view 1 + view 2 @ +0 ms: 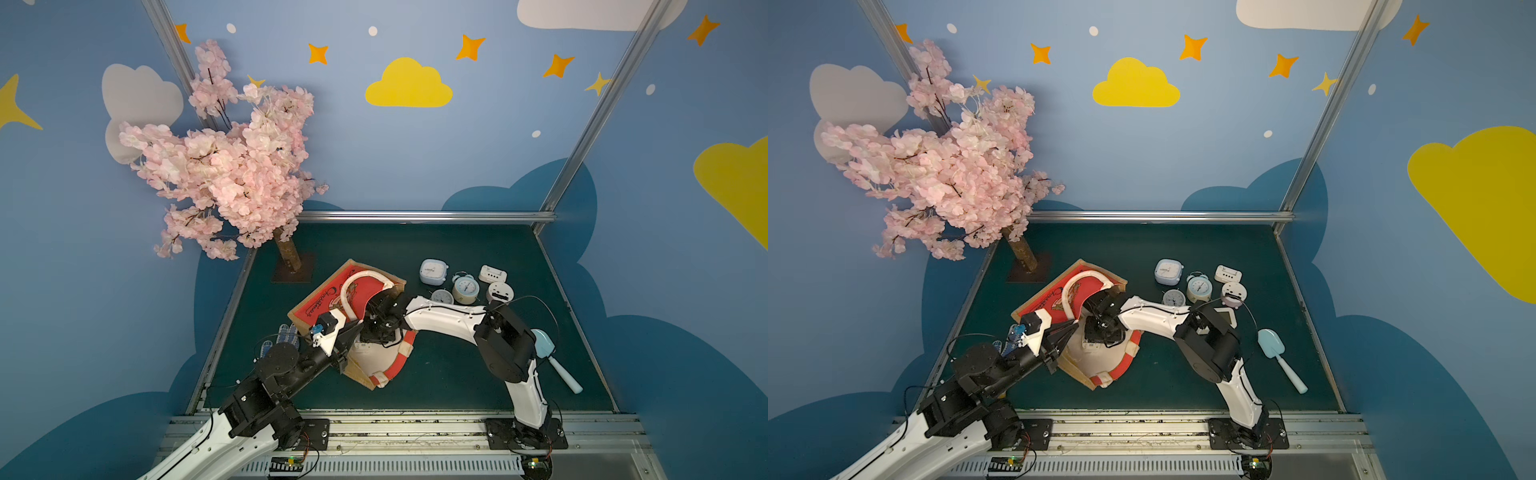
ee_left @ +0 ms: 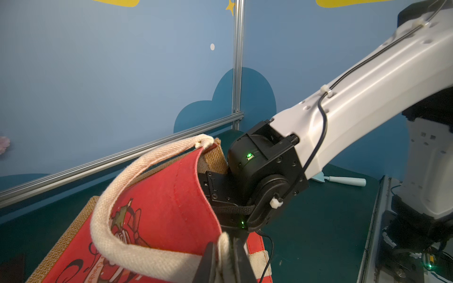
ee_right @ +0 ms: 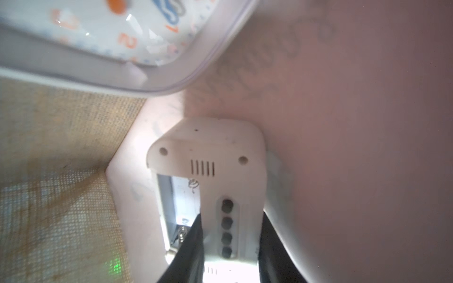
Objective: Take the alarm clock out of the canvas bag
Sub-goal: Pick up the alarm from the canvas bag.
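Several clocks (image 1: pixel 465 286) are seen set out beside the bag (image 1: pixel 324 299). The bag's handle (image 2: pixel 105 208) is clamped by the left gripper (image 2: pixel 224 254). Inside the bag, a white clock (image 3: pixel 208 147) is straddled by the right gripper (image 3: pixel 231 220), but whether it is gripped cannot be told. Lifting it out is judged still to be done.

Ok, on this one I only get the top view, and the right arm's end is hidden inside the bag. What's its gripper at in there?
Observer: In the right wrist view the right gripper brackets a white clock, its four-button back facing the camera; contact is unclear.
Operator: Anything else inside?
Observer: A second clock with orange numerals is in there too.
Operator: And the left arm?
Observer: The left gripper is shut on the rope handle of the canvas bag.
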